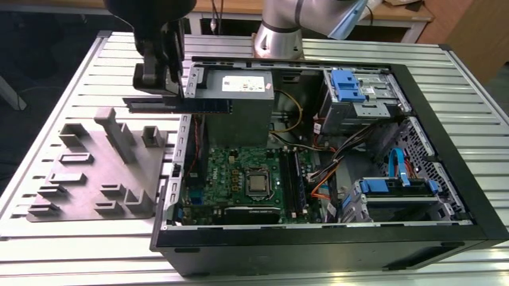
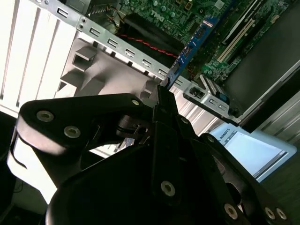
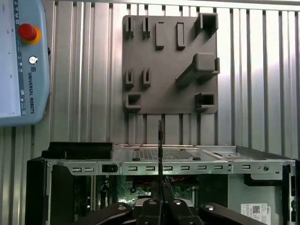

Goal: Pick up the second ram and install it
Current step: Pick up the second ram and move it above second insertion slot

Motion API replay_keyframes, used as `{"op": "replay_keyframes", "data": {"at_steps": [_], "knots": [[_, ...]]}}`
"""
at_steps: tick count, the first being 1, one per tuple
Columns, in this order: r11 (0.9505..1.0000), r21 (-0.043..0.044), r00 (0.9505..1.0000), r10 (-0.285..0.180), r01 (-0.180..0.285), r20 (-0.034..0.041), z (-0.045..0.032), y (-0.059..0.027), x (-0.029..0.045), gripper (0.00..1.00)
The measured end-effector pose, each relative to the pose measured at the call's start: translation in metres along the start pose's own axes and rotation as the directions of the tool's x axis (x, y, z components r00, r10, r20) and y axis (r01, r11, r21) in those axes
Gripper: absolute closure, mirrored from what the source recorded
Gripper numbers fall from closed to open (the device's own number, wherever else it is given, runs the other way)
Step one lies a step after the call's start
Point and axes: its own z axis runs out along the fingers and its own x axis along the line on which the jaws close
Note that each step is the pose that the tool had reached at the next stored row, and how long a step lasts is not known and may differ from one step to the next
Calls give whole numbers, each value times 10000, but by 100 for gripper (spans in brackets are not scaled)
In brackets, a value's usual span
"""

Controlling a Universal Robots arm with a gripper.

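In the exterior view my gripper (image 1: 164, 95) hangs over the computer case's wall on that view's left, shut on the second ram (image 1: 187, 106). The ram is a long, thin dark stick held level, partly over the grey fixture block (image 1: 95, 173) and partly over the case. In the second wrist view the ram (image 2: 190, 47) juts out from my gripper (image 2: 162, 91) as a blue-edged strip pointing toward the motherboard (image 2: 187, 14). The first wrist view has the ram (image 3: 160, 145) edge-on as a thin dark line rising from my gripper (image 3: 161, 190). The motherboard (image 1: 238, 179) lies low inside the case.
The open black case (image 1: 334, 241) holds a power supply (image 1: 242, 89), drive bays with blue latches (image 1: 350, 86) and loose cables. Raised holders stand on the fixture block (image 3: 168, 65). A teach pendant (image 3: 21, 61) lies on the slatted metal table (image 1: 80, 71).
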Motion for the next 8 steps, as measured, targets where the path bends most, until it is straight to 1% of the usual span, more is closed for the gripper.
{"op": "replay_keyframes", "data": {"at_steps": [8], "knots": [[10000,0,10000,0,0,0,-3,-80,-1,92]]}}
